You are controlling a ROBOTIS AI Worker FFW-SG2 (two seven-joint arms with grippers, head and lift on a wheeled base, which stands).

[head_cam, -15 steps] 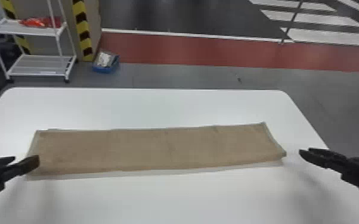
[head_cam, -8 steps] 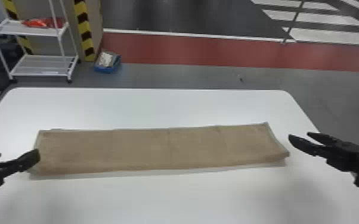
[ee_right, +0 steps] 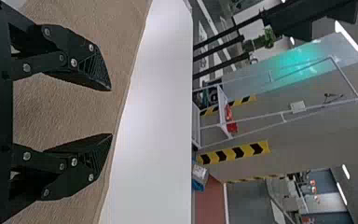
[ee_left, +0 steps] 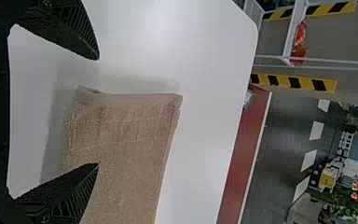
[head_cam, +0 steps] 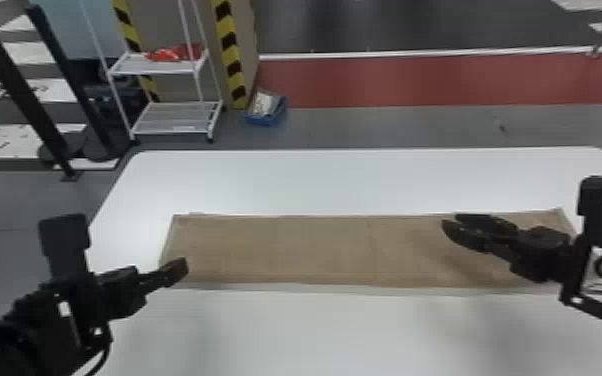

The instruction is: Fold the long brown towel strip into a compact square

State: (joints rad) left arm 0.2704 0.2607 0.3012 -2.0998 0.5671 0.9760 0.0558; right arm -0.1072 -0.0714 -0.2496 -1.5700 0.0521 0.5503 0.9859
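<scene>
Brown towel strip [head_cam: 315, 250] laid out long on the white tabletop [head_cam: 345, 335], left tool wide, right one about half open
So the left tool [head_cam: 180, 270] is by the towel's left end, fingers well apart, and the right tool [head_cam: 452, 222] hovers over its right part, about half open, nothing pinched in either.
</scene>
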